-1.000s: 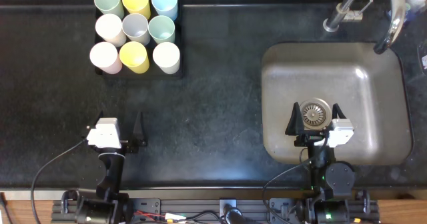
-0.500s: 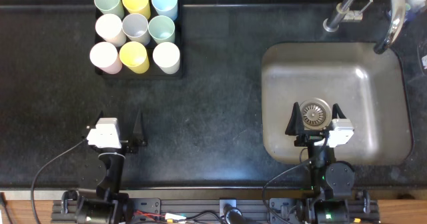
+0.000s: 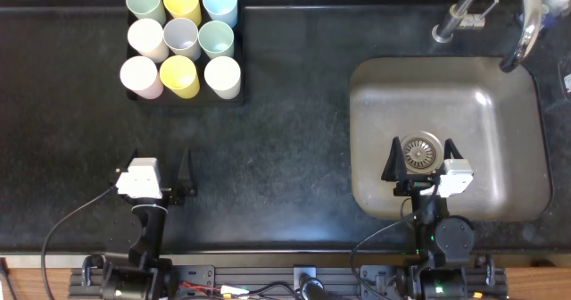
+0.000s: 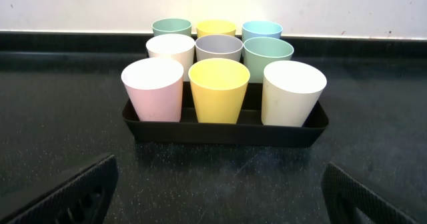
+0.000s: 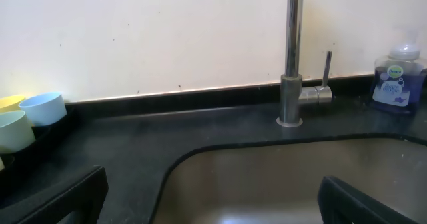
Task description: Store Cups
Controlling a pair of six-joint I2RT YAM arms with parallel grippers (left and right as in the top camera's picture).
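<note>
All nine cups [image 3: 182,41] stand upright in the tray [image 3: 243,84], in three rows of three, at 11 o'clock on the table [image 3: 285,157]. Every cup in view is already in the tray, so I judge the storing finished or very nearly so, with no step visibly left.

The left tool [image 3: 161,155] hangs at 7 o'clock, released and holding nothing. It faces the tray from well apart. The right tool [image 3: 421,145] is at 5 o'clock over the sink [image 3: 500,95], also spread open and empty.

A faucet [image 3: 459,14] rises at 1 o'clock, with a soap bottle [image 5: 398,77] near it. The sink rim and faucet are all that could hinder the right arm if it reached toward the tray.
</note>
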